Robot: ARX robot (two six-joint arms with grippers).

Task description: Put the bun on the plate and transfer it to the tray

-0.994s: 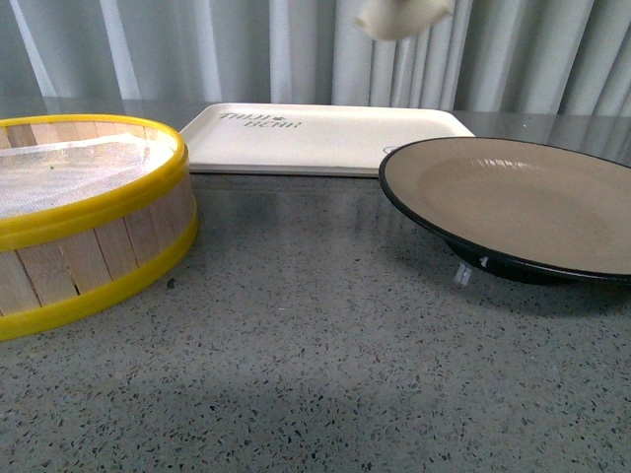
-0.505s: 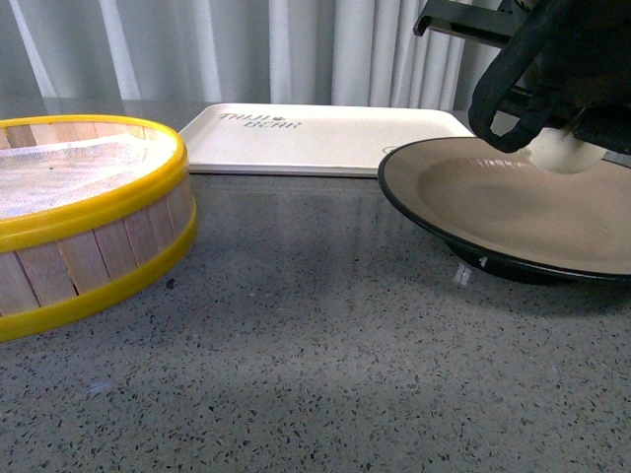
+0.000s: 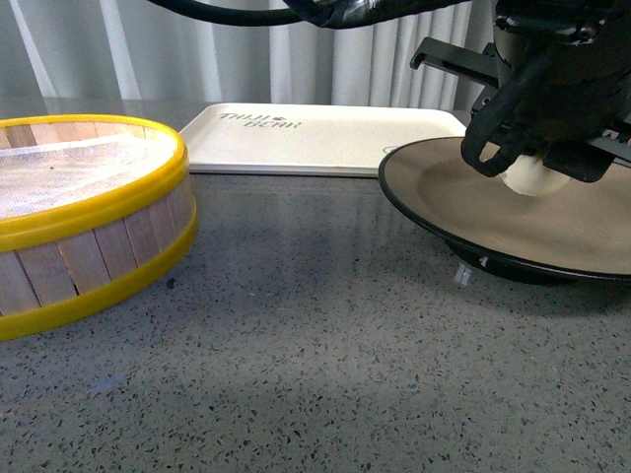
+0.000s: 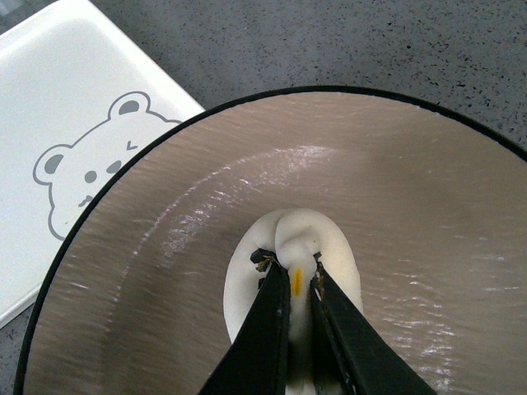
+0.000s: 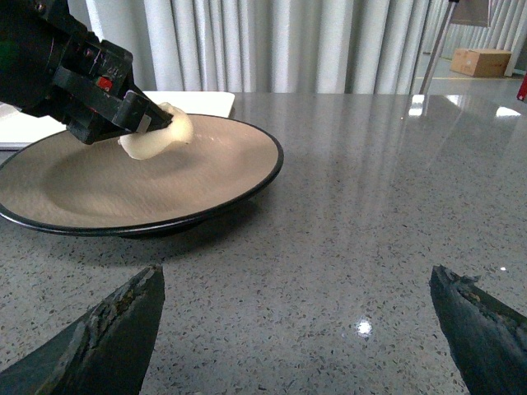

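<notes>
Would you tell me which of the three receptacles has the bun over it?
The black-rimmed tan plate: the left gripper holds the bun over it; the tray and steamer basket show none.

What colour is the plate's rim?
Black; the plate is tan inside. Left wrist view shows best.

- Your left gripper (image 3: 533, 173) has a bulky matte-black housing (image 3: 552, 59), with angular black brackets (image 3: 449, 57) jutting out behind the fingers.
- A thick black cable (image 3: 296, 12), glossy in places, loops away above that housing.
- Its fingers (image 4: 268, 329) are slim black blades that taper to chipped, brownish tips.
- Just behind those fingers you'll see a small red mark (image 5: 103, 82) and a pale metal tab (image 5: 145, 123).
- A small yellow fleck (image 4: 296, 281) shows between the tips; you can't tell whether it belongs to the gripper.
- Your right gripper (image 5: 295, 284) shows two dark grey, wedge-shaped fingers (image 5: 107, 337) with rough, worn edges.
</notes>
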